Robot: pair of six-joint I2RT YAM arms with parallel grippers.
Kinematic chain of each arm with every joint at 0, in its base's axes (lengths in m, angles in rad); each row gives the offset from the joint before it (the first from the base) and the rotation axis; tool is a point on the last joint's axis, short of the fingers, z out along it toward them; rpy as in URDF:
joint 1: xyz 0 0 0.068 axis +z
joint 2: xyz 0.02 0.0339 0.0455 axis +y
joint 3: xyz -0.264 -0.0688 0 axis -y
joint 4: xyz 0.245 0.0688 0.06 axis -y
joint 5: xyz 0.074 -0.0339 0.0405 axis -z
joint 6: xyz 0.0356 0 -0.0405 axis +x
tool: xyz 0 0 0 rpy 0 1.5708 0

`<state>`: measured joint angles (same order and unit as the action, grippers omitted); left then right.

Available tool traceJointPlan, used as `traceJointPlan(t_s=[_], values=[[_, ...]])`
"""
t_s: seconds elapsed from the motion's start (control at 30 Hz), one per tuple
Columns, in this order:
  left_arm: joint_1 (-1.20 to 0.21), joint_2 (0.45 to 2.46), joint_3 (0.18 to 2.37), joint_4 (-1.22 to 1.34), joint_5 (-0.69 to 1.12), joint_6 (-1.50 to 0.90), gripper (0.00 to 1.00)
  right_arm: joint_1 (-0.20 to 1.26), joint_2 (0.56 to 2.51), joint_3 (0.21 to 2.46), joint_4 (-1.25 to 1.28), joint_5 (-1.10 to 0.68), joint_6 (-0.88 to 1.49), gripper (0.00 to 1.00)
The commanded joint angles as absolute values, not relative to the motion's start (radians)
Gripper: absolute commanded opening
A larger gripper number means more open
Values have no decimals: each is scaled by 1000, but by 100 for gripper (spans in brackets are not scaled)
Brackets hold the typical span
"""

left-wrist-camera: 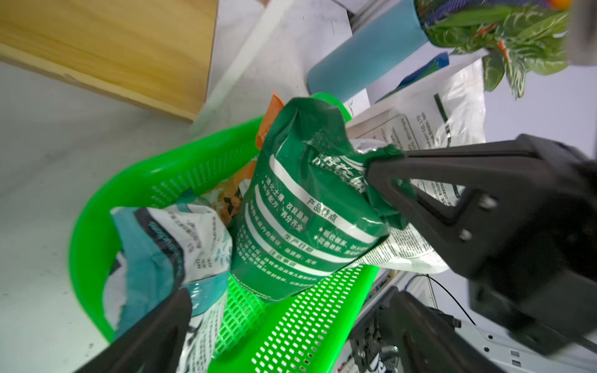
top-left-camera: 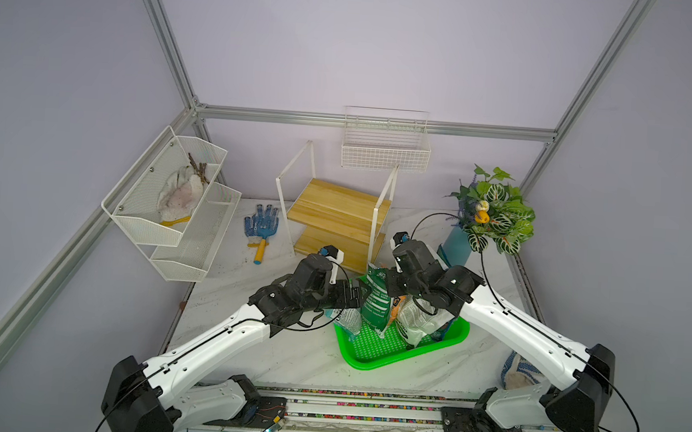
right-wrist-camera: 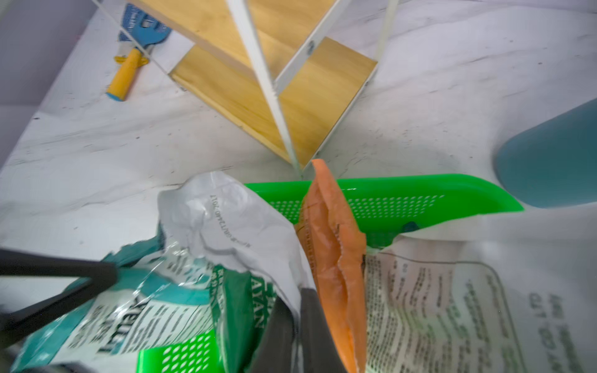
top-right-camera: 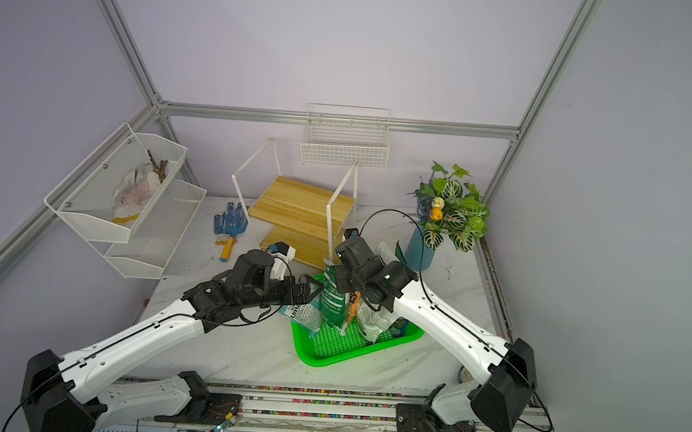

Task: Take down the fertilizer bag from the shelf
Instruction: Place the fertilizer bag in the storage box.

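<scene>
The right gripper (left-wrist-camera: pixel 376 168) is clenched on the crumpled top corner of the green fertilizer bag (left-wrist-camera: pixel 310 206); the left wrist view shows its black jaws pinched together with the green film bunched between them. The left gripper (top-left-camera: pixel 353 294) stands spread wide and holds nothing. It sits just beside the bag on its left, above the far left corner of the green tray (top-left-camera: pixel 367 362).

The shelf (top-left-camera: pixel 338 208) is bare in both top views: neither of its 2 wooden boards carries anything where they can be seen, though the upper board covers part of the lower one. So the take-down itself looks done. The bag is off the shelf and stands nearly upright in the tray, which sits on the table (top-left-camera: pixel 285 346) just in front of the shelf. In the left wrist view the bag's bottom edge seems to meet the tray's perforated floor, so I judge it set down, not hanging.

3 other bags share the tray: a teal-and-white bag (top-left-camera: pixel 347 321) leaning at its left, an orange bag (top-left-camera: pixel 397 308) pressed against the green one, and a white bag (top-left-camera: pixel 420 322) on the right.

What seems left is small. The right gripper must let go of the top corner and both arms must draw clear. The bag is tall and soft, so it may slump against its neighbours once freed.
</scene>
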<state>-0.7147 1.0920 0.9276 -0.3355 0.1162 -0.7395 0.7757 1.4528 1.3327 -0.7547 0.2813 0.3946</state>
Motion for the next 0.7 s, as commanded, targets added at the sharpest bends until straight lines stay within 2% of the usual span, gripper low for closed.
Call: traceJointPlan(t_s=[0.0, 0.17, 0.33, 0.43, 0.57, 0.6, 0.67], values=[[-715, 991, 1002, -344, -60, -676, 100, 770, 1520, 1315, -905, 378, 376, 0], [-713, 899, 954, -342, -193, -648, 100, 792, 1440, 1188, -872, 245, 378, 0], [-712, 885, 934, -328, -212, -641, 100, 795, 1327, 1122, -813, 71, 372, 0], [-712, 899, 933, -323, -204, -641, 100, 795, 1305, 1119, -785, 70, 364, 0], [-710, 914, 933, -318, -186, -645, 100, 795, 1371, 1168, -761, 60, 348, 0], [-710, 916, 933, -318, -182, -646, 100, 795, 1393, 1186, -760, 56, 349, 8], [-710, 915, 927, -321, -177, -652, 100, 795, 1436, 1235, -772, 64, 351, 38]])
